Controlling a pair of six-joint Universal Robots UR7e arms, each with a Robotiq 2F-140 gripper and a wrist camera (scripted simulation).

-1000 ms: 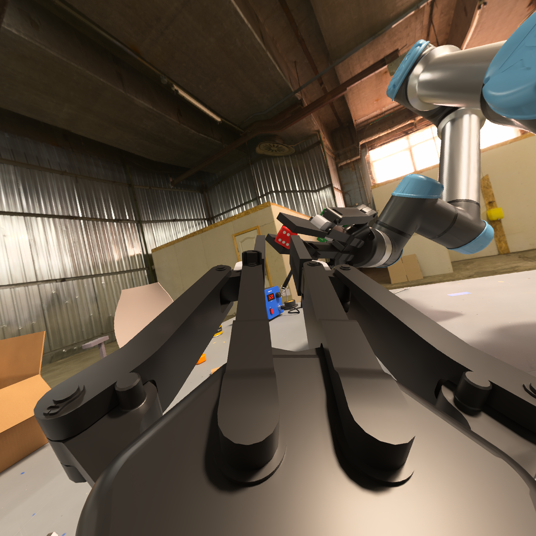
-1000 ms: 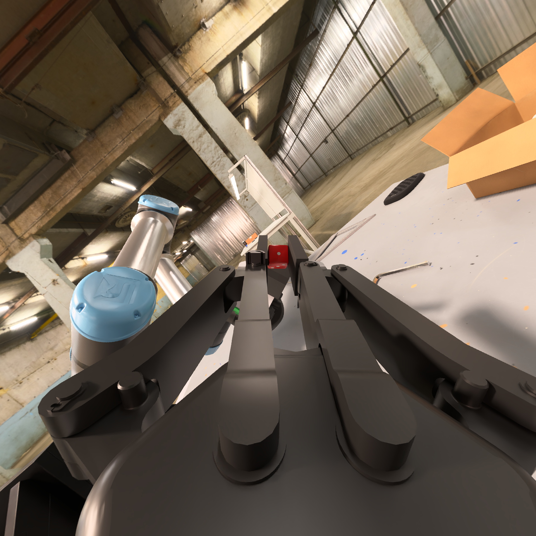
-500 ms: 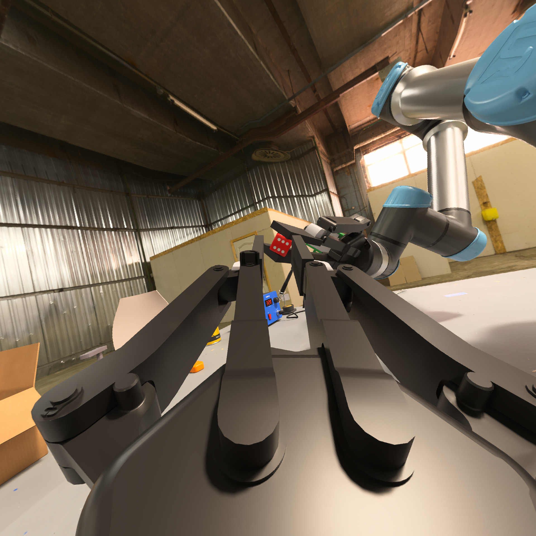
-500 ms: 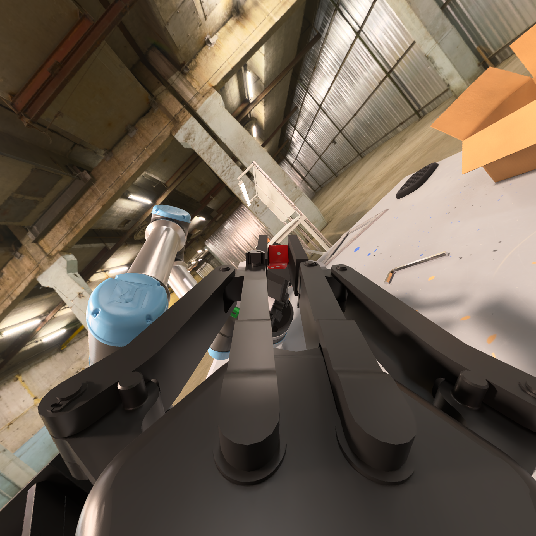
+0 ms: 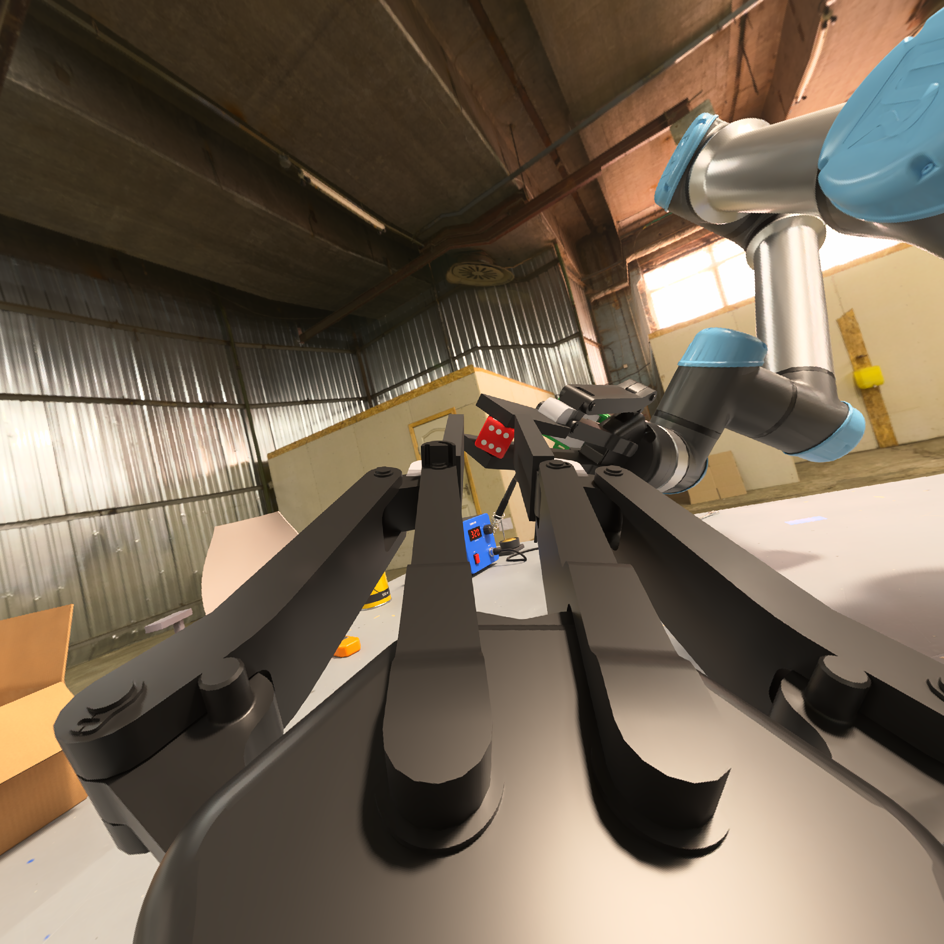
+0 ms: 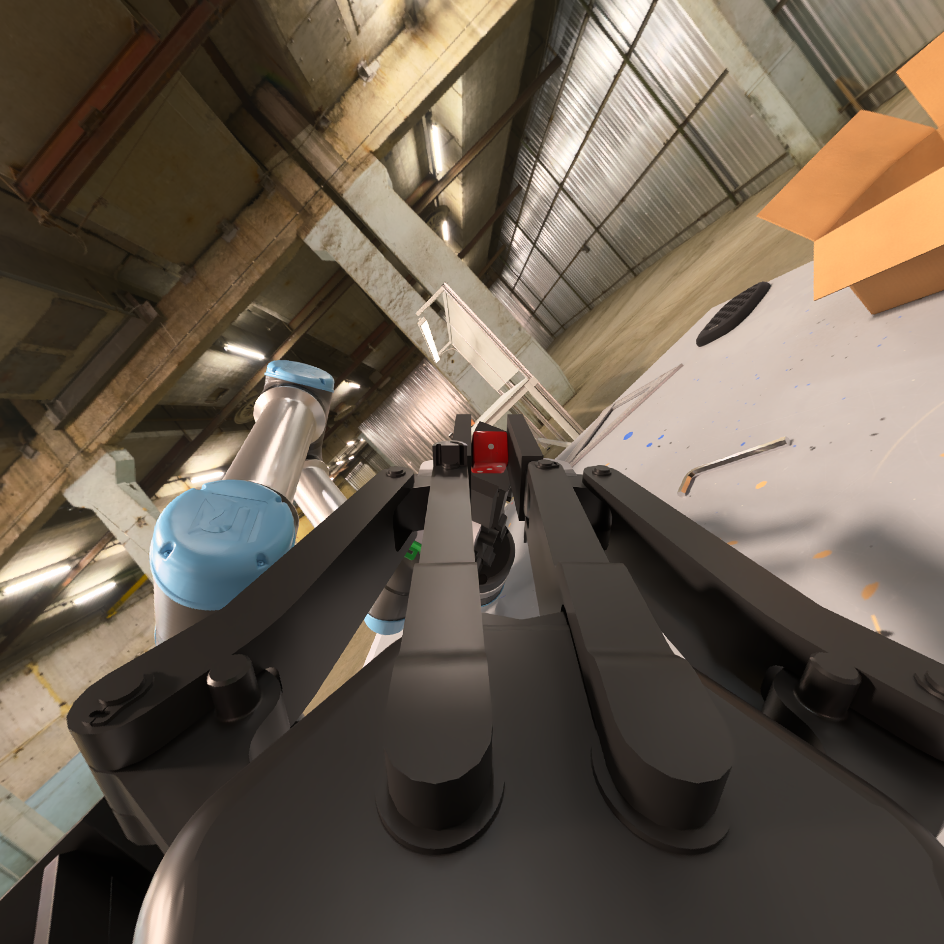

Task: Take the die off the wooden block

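The red die (image 6: 489, 452) is pinched by the right gripper (image 6: 489, 434), kept aloft, clear of the table (image 6: 817, 408); the left gripper (image 5: 488, 434) is open.

die (image 5: 493, 435): raised above the table (image 5: 817, 536), between the fingers of the right pincer (image 6: 489, 443), which are closed on it
left pincer (image 5: 488, 449): just before the die, fingertips either side of it
soldering station (image 5: 479, 542): on the table, below the die
cardboard box (image 5: 30, 715): on the table, far left
hex key (image 6: 730, 464): on the table, right of the right pincer
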